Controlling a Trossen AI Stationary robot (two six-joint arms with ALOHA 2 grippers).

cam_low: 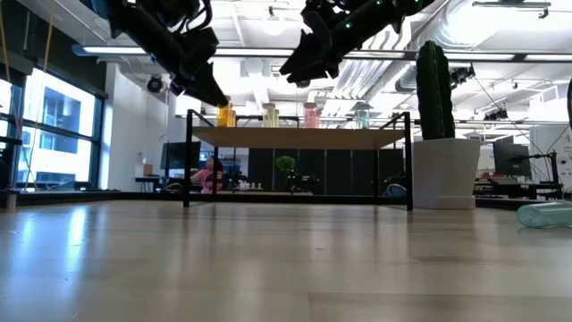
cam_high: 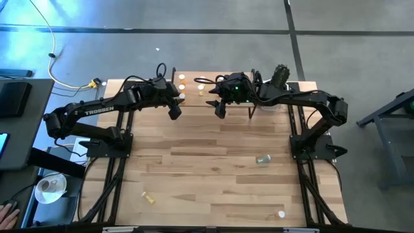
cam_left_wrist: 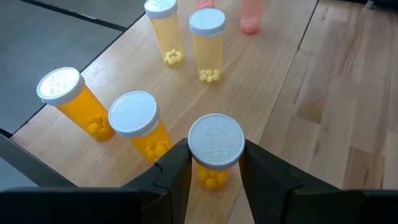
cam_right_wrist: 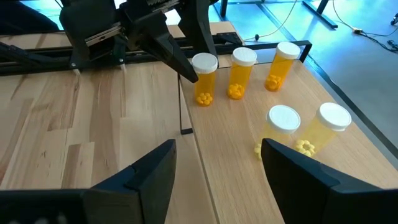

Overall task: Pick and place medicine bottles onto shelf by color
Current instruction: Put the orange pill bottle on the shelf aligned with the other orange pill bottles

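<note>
From above, the left claw [cam_high: 174, 110] and right claw [cam_high: 219, 107] both reach over the shelf [cam_high: 194, 81] at the far edge of the surface [cam_high: 207, 175]. "TROSSEN" is printed in white along the left arm. A green bottle [cam_high: 262, 159], a yellow bottle [cam_high: 149, 199] and a white cap [cam_high: 281, 213] lie on the surface, well apart.

At surface level, orange, yellow, pink and green bottles stand in a row on the shelf, beside a cactus [cam_low: 435, 79] in a white pot.

The left wrist camera shows the left claw closed around an upright orange bottle [cam_left_wrist: 215, 152] on the shelf, with raised cap lettering too small to read.

The right wrist camera shows the right claw spread open and empty above the shelf, near two yellow bottles.
</note>
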